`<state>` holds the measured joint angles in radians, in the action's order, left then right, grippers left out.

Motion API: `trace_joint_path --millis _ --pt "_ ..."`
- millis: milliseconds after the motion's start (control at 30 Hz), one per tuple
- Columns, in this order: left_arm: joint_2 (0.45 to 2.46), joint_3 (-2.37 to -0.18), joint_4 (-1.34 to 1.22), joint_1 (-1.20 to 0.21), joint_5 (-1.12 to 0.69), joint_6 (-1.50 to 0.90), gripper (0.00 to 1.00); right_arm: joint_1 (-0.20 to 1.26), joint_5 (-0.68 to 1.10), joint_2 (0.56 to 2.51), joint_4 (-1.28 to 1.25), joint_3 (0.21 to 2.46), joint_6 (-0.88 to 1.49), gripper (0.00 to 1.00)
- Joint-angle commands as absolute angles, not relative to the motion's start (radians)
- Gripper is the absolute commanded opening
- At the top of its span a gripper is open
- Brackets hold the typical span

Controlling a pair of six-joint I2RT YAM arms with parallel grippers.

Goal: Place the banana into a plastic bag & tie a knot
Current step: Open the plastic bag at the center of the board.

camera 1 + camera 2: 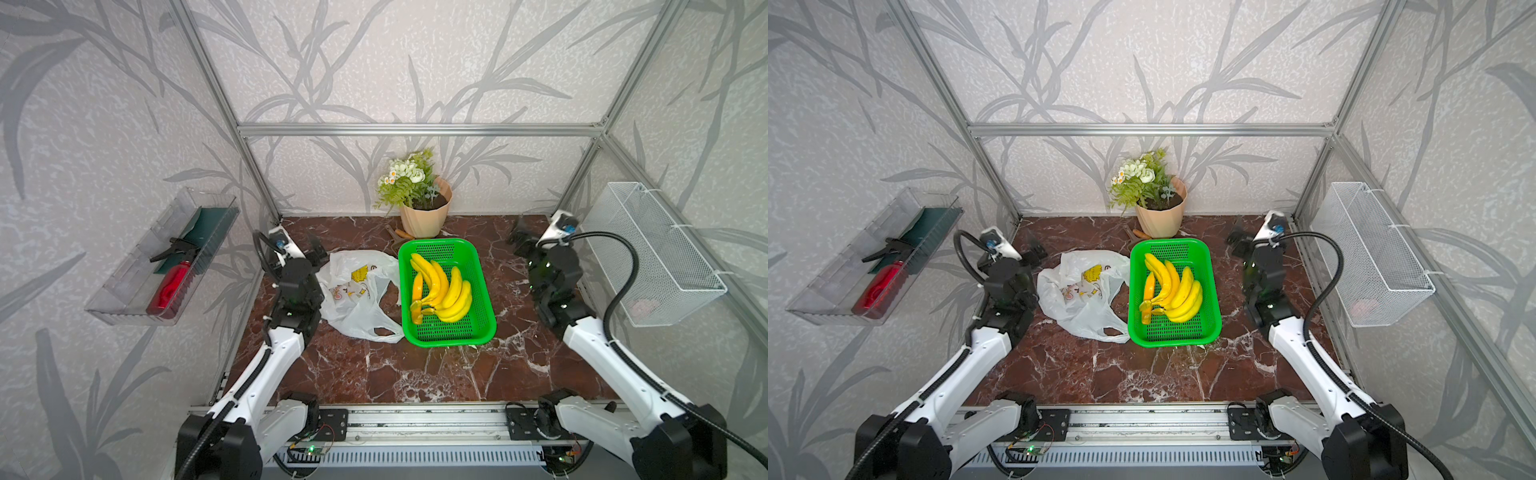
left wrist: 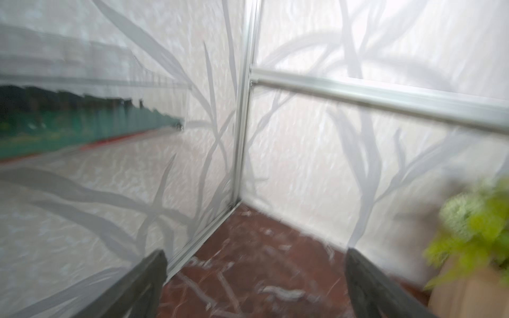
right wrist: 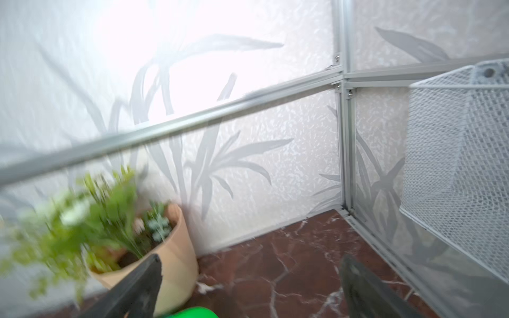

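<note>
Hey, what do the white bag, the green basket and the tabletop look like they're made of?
Plastic bag: thin, semi-see-through plastic film, crinkled and slightly shiny.
Green basket: rigid moulded plastic, glossy, with rows of small holes.
Tabletop: glossy red-brown marble look with white veins; whether it is real stone or a printed surface, I cannot tell.

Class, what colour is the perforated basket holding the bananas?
The basket is bright green, seen best in a top view.

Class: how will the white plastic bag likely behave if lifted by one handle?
The plastic bag lies crumpled and flat, so it would probably sag floppily. It looks thin, so likely very light, and might slide on the glossy tabletop.
</note>
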<state>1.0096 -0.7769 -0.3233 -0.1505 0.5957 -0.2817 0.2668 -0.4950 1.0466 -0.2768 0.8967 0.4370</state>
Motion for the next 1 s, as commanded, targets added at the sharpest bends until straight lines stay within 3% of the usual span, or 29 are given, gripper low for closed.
trace_joint_path --millis 0,33,133,233,333,400,467,533,633,800,967 --pt "0.941 -0.903 0.225 -0.144 0.561 -0.867 0.99 0.224 -0.458 1.006 0.070 0.847 0.857 0.99" --pt "0.932 -0.877 0.155 -0.123 0.418 -0.886 0.99 0.220 -0.384 1.005 0.010 0.823 0.806 0.99" --pt "0.996 -0.939 0.218 -0.131 0.083 -0.863 0.99 0.297 -0.393 1.107 0.388 1.063 0.704 0.99" --pt "1.110 -1.038 0.490 -0.299 0.062 -0.786 0.99 0.387 -0.445 1.235 0.703 1.261 0.650 0.99" --pt "1.227 -1.047 0.629 -0.438 0.089 -0.762 0.96 0.418 -0.308 1.287 0.822 1.311 0.644 0.99" --pt "1.330 -1.069 0.678 -0.503 0.092 -0.737 0.80 0.457 -0.231 1.300 0.857 1.306 0.612 0.97" --pt "1.433 -1.111 0.722 -0.527 0.099 -0.727 0.50 0.507 -0.186 1.306 0.884 1.306 0.585 0.91" --pt "1.536 -1.161 0.753 -0.526 0.109 -0.729 0.38 0.545 -0.148 1.309 0.918 1.308 0.583 0.85" --pt "1.676 -1.264 0.816 -0.512 0.171 -0.729 0.38 0.570 -0.098 1.299 0.938 1.292 0.614 0.82" --pt "1.845 -1.386 0.833 -0.484 0.201 -0.690 0.49 0.587 -0.070 1.272 0.928 1.255 0.631 0.81" --pt "1.876 -1.347 0.750 -0.433 0.187 -0.681 0.46 0.587 -0.048 1.267 0.922 1.248 0.630 0.81"
